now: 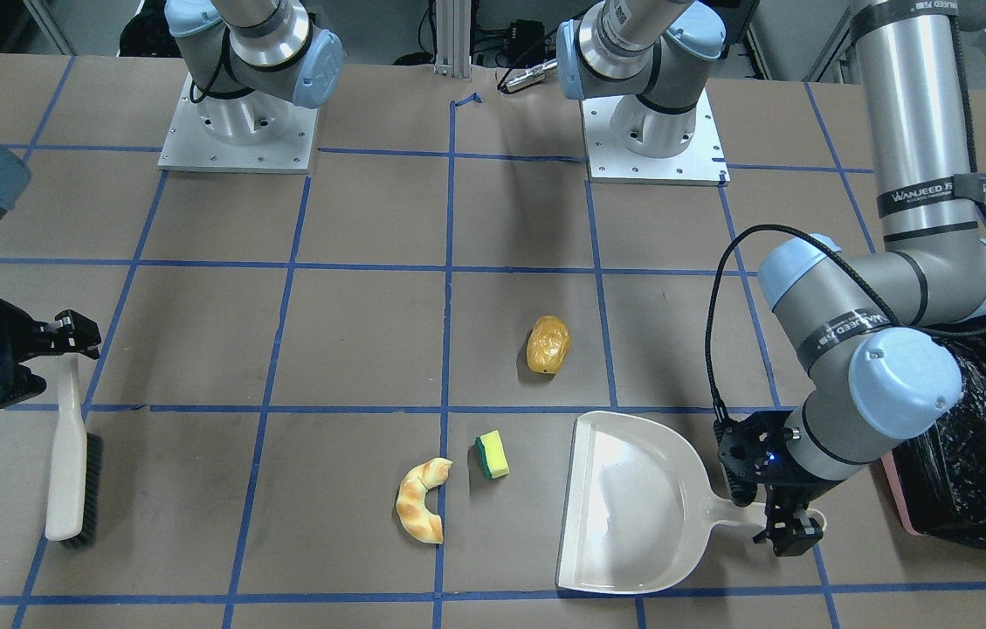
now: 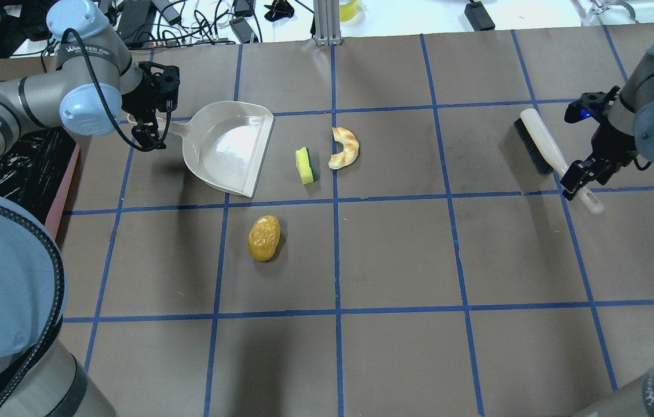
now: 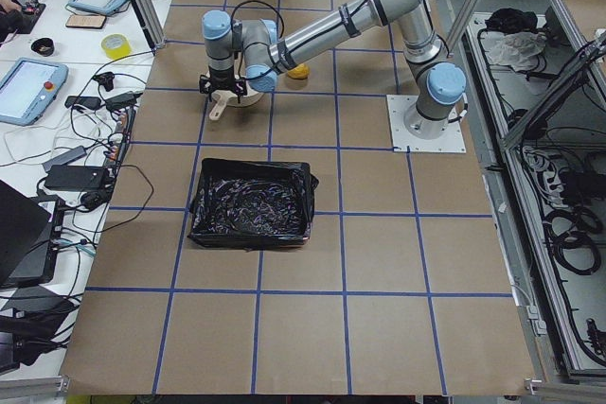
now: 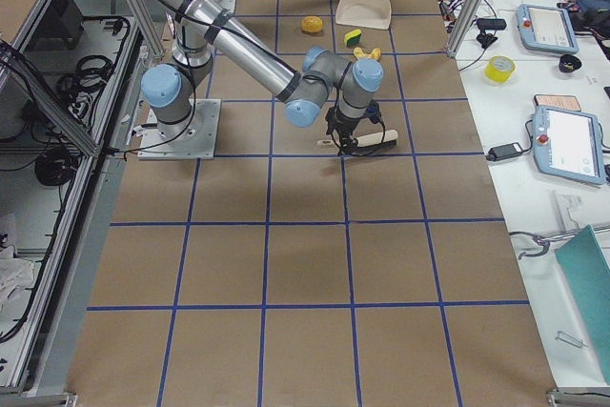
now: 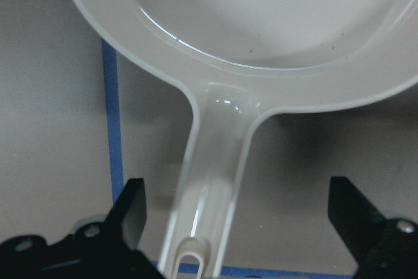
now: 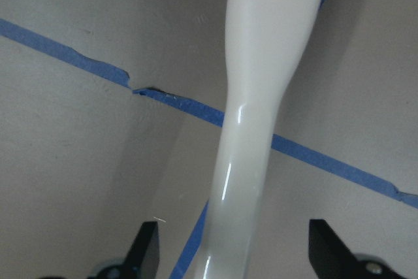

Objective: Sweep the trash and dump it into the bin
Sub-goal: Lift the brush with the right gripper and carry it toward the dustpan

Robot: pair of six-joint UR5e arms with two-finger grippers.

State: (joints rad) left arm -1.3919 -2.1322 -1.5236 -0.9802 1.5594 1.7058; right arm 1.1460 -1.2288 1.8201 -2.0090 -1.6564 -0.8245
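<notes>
The trash lies on the brown table: a golden potato-like lump point(image 2: 264, 237) point(image 1: 548, 344), a tan croissant point(image 2: 344, 147) point(image 1: 421, 511) and a yellow-green sponge point(image 2: 306, 165) point(image 1: 493, 455). A white dustpan point(image 2: 228, 145) point(image 1: 632, 498) lies flat beside the sponge. My left gripper point(image 2: 150, 124) point(image 5: 238, 213) is open, one finger on each side of the dustpan handle. My right gripper point(image 2: 578, 174) point(image 6: 236, 246) is open astride the white handle of a black-bristled brush point(image 2: 541, 142) point(image 1: 73, 472). The pink bin with a black bag point(image 3: 251, 203) point(image 1: 982, 437) stands beyond the dustpan, on my left.
Blue tape lines grid the table. The two arm bases point(image 1: 237, 131) point(image 1: 654, 131) stand at the robot's edge. Cables and tablets point(image 3: 33, 87) lie on the bench past the far edge.
</notes>
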